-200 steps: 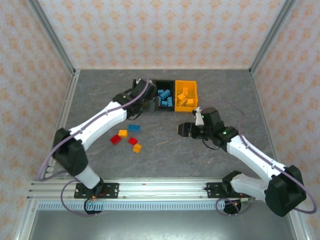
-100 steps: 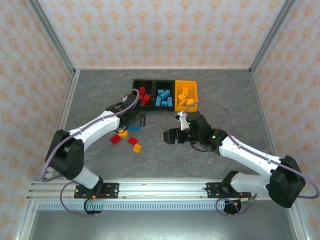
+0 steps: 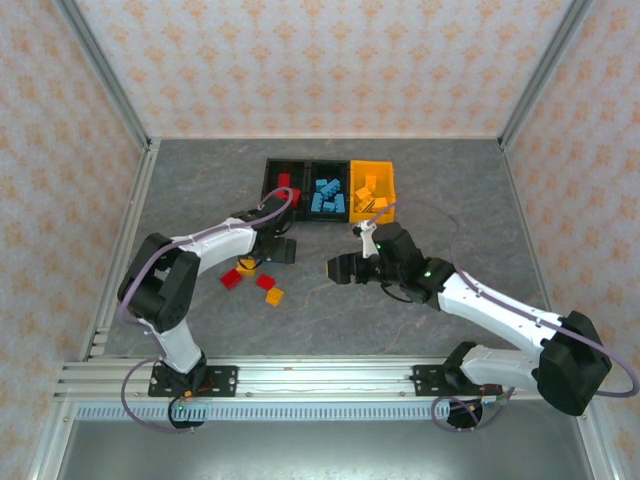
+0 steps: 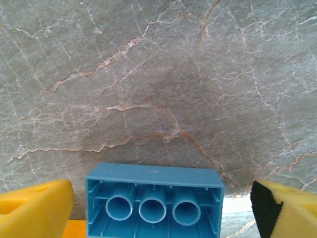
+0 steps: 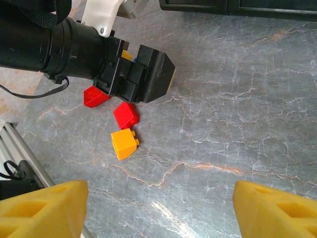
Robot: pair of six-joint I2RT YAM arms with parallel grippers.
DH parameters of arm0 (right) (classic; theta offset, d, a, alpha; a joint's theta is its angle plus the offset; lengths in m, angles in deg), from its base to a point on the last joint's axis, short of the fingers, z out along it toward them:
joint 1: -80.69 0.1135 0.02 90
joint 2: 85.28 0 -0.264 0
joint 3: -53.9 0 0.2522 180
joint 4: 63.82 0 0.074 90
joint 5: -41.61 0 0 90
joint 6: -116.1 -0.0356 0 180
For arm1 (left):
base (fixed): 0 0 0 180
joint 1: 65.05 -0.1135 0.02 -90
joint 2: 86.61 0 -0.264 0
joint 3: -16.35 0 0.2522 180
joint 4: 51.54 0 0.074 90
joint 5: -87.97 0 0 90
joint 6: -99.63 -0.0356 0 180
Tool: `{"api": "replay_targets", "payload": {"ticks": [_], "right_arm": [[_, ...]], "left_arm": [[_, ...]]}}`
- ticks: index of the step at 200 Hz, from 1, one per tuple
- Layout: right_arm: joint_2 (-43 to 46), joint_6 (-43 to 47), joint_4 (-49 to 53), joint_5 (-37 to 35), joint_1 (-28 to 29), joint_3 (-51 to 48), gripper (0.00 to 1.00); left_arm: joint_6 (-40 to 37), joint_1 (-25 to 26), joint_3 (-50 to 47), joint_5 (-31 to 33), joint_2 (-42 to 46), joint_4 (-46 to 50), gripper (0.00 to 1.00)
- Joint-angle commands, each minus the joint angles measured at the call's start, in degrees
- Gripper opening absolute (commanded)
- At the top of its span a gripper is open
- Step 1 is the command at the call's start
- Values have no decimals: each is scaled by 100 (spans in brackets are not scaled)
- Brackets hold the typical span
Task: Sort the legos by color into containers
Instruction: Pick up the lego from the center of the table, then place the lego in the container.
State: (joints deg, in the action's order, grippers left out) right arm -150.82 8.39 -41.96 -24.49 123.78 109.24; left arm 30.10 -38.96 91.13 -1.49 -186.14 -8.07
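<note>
Blue lego [image 4: 154, 198] shows its hollow underside with three round tubes.

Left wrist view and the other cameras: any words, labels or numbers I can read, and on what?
None can be read. The blue plastic brick shows a plain hollow underside. The red plastic brick, the orange-yellow plastic brick and the row of plastic bins show no markings; studs are too small to tell.
</note>
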Motion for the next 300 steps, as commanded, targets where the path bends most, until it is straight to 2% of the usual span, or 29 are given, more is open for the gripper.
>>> {"api": "replay_targets", "payload": {"ticks": [1, 33, 74, 97, 132, 183, 246, 300], "right_arm": [[-13, 119, -8, -197, 17, -91, 77], [80, 72, -12, -247, 24, -166, 76], [183, 37, -3, -309, 24, -237, 76], [247, -10, -27, -316, 23, -256, 76], [391, -162, 61, -422, -132, -188, 76], [619, -476, 296, -114, -1038, -83, 75], [767, -606, 414, -176, -1434, -120, 75], [867, -719, 380, -199, -1487, -300, 75]], "left_arm": [[-102, -51, 124, -81, -143, -145, 91], [-99, -50, 168, -90, -288, -106, 83], [-96, -51, 242, -160, -206, -38, 58], [-44, -42, 296, -276, -48, -23, 53], [74, 17, 481, -409, 215, 56, 52], [253, 409, 1492, -367, 87, 286, 52], [369, 670, 3426, -172, -943, 528, 52], [414, 670, 5193, 115, -2381, 857, 52]]}}
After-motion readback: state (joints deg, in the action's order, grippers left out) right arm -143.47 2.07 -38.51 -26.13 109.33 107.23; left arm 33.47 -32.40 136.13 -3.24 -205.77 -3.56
